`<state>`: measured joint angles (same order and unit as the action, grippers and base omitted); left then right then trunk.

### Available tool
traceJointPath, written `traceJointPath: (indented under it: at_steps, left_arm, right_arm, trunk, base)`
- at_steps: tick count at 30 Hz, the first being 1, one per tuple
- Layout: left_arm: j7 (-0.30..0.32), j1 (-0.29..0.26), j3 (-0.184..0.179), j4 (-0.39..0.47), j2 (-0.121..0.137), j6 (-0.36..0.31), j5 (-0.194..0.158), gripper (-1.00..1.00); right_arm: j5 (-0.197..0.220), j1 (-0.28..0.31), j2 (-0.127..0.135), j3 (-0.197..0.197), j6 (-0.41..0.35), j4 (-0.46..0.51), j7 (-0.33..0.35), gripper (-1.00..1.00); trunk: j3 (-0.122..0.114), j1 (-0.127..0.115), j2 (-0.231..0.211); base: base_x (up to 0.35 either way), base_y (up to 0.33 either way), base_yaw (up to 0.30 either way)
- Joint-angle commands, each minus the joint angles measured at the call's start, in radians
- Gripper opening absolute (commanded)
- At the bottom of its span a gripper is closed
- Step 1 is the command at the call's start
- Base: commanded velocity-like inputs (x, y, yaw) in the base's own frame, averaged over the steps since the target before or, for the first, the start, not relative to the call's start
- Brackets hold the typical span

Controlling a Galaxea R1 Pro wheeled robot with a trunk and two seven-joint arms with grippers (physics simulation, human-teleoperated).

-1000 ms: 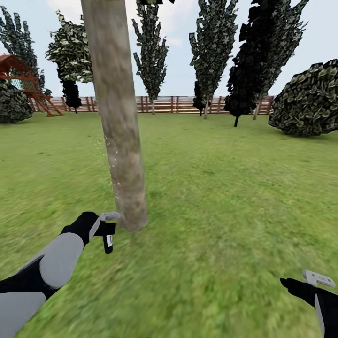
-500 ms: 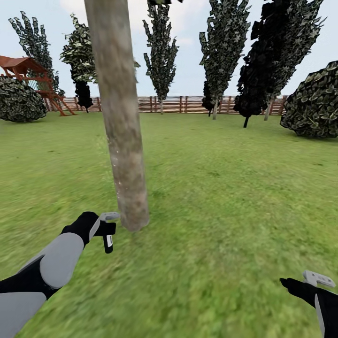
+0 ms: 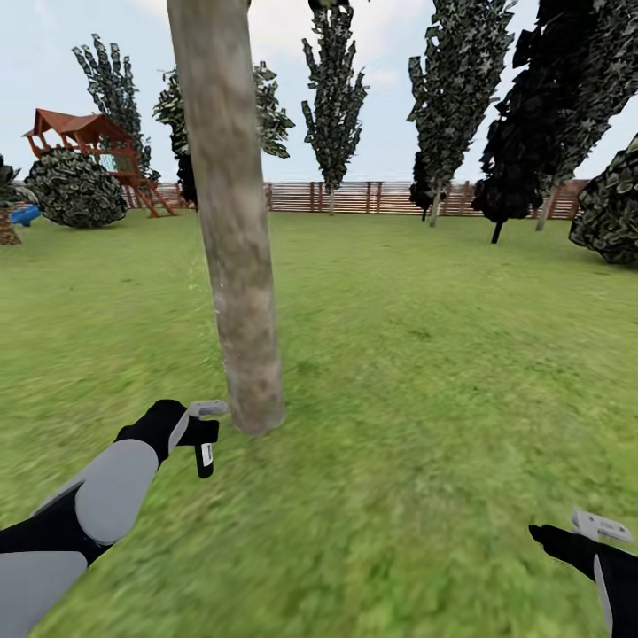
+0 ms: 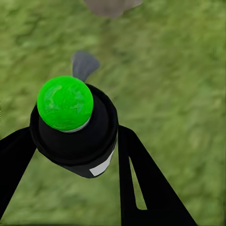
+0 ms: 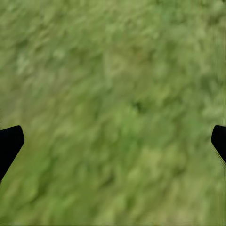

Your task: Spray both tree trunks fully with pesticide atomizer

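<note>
Out on the garden lawn (image 3: 425,372), beside the base of a thick grey-brown tree trunk (image 3: 237,266). Left claw (image 3: 206,424) low and just beside the trunk's foot, closed around the pesticide atomizer (image 3: 205,450), a small black sprayer hanging below the fingers with a pale strip on its side. From the left wrist view, atomizer (image 4: 75,129) clamped between two dark fingers (image 4: 141,183), a bright green ball on its top, a white label patch on its flank; no readable writing or brand on either. Fine white specks of pesticide (image 3: 211,301) scattered along the trunk's left edge at mid height; too faint to judge how much bark is covered. Right claw (image 3: 601,525) low at the right, well apart from the trunk, over bare grass; seen from the right wrist, fingertips (image 5: 10,143) spread wide at the frame's two sides, nothing between them but grass.

Open lawn to the right and beyond the trunk, bounded by a brown slatted fence (image 3: 372,197). Dark conifers (image 3: 332,97) along the fence, a rounded bush (image 3: 611,208) at the right edge, a red-roofed play frame (image 3: 97,146) and another bush (image 3: 75,189) far left.
</note>
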<state>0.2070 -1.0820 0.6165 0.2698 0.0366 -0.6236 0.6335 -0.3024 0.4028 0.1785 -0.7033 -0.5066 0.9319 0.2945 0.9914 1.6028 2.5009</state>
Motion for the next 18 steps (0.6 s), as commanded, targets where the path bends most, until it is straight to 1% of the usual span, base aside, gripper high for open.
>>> traceJointPath:
  at_steps: [1, 13, 18]
  left_arm:
    - [0.007, -0.001, 0.006, 0.002, -0.001, -0.004, 0.011, -1.0]
    - [0.008, -0.001, 0.006, 0.002, 0.0, -0.004, 0.011, -1.0]
    - [0.008, -0.001, 0.007, 0.002, 0.0, -0.004, 0.011, -1.0]
  right_arm:
    - [-0.011, 0.001, 0.0, -0.003, -0.003, 0.001, 0.009, 1.0]
    - [-0.011, 0.001, -0.001, -0.002, -0.003, 0.001, 0.009, 1.0]
    - [-0.011, 0.001, -0.001, -0.003, -0.003, 0.001, 0.009, 1.0]
  trunk:
    - [0.001, 0.0, 0.0]
    - [0.001, 0.0, 0.0]
    - [0.001, 0.0, 0.0]
  base:
    - [0.077, -0.291, 0.269]
    - [0.078, -0.277, 0.269]
    - [0.081, -0.269, 0.062]
